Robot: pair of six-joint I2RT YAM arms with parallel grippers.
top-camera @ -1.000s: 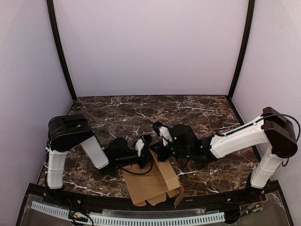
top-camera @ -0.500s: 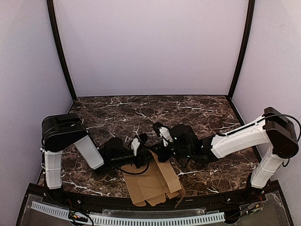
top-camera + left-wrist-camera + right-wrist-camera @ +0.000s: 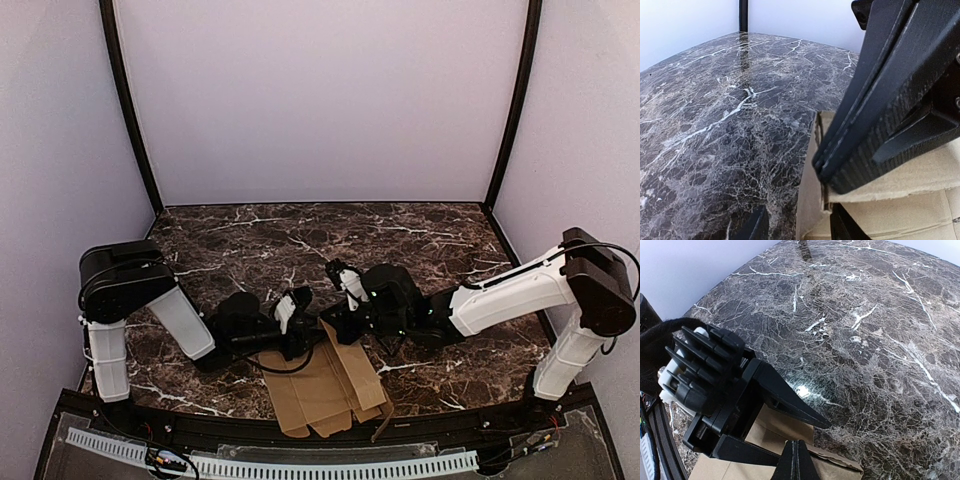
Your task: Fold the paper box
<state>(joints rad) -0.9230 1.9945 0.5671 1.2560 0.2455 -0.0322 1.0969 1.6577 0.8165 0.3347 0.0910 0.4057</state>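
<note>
The paper box [image 3: 325, 385] is a flat brown die-cut sheet at the table's near edge, with its far flap raised. My right gripper [image 3: 332, 322] is shut on the top edge of that flap, its pads pressed together in the right wrist view [image 3: 797, 454]. My left gripper [image 3: 300, 326] is open and straddles the same flap from the left. In the left wrist view [image 3: 797, 222] the cardboard edge [image 3: 810, 190] stands between its two fingers. The right gripper's black fingers [image 3: 880, 100] fill that view just above.
The dark marble table [image 3: 300, 240] stretches behind the grippers to the back wall. Black frame posts [image 3: 128, 110] stand at both back corners. A perforated white rail [image 3: 300, 466] runs along the near edge, just below the sheet.
My left arm has drawn back to the left and its gripper has slid slightly left along the flap. The right gripper and the sheet have barely moved.
</note>
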